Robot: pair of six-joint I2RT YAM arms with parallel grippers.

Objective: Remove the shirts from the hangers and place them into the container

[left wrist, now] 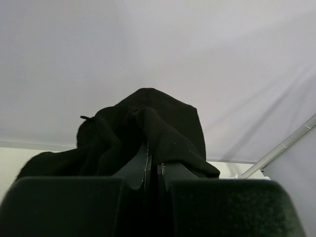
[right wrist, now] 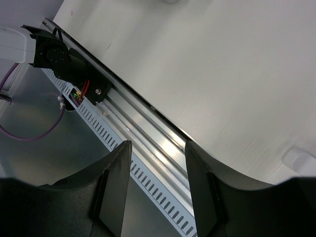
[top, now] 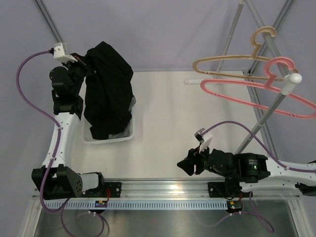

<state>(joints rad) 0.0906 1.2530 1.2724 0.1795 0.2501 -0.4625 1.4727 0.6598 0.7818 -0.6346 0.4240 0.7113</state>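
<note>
Holding the black shirt aloft, the left gripper is clenched on a bunched fold of the cloth. In the left wrist view we see its 2 fingers pressed together, with black fabric pinched between them and draped over them. We judge that the raised grip lets the garment hang straight, so that its lower hem feeds into the container first. The container sits near the left edge of the table. The shirt's lower part lies inside it, and the upper part stands above the far rim.

The right gripper is released and grasps nothing. It hovers low over the near edge of the table, well apart from the container, which we judge keeps it out of the left arm's way.

The pink hanger and the tan hanger hang bare on the rack pole at the far right corner. We cannot identify the grey shirt; it may lie beneath the black cloth.

Materials:
- Black shirt: soft, matte, limp, heavily creased.
- Container: shallow, rectangular, whitish plastic, rounded corners.
- Hangers: 2 of thin smooth plastic, both curved with hook tops.
- Table: smooth, white.
</note>
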